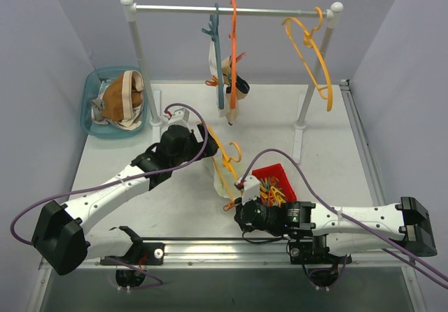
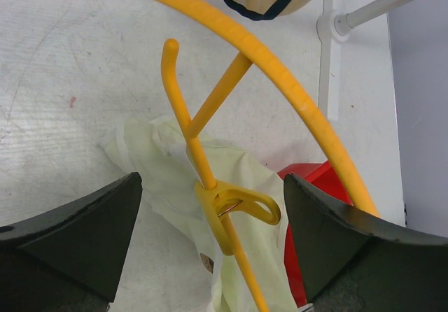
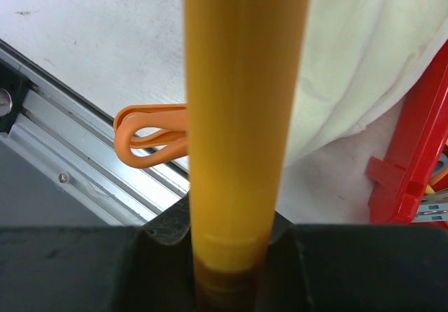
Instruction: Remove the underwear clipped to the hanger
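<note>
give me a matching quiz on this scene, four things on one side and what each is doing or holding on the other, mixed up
Things:
1. left gripper
2. right gripper
3. teal basket
4. red bin

States:
a. holds coloured clothespins
b. shut on the yellow hanger
c. open, facing the yellow hanger
d. holds brown and cream underwear

Pairs: 1-c, 2-b, 3-d, 4-a
</note>
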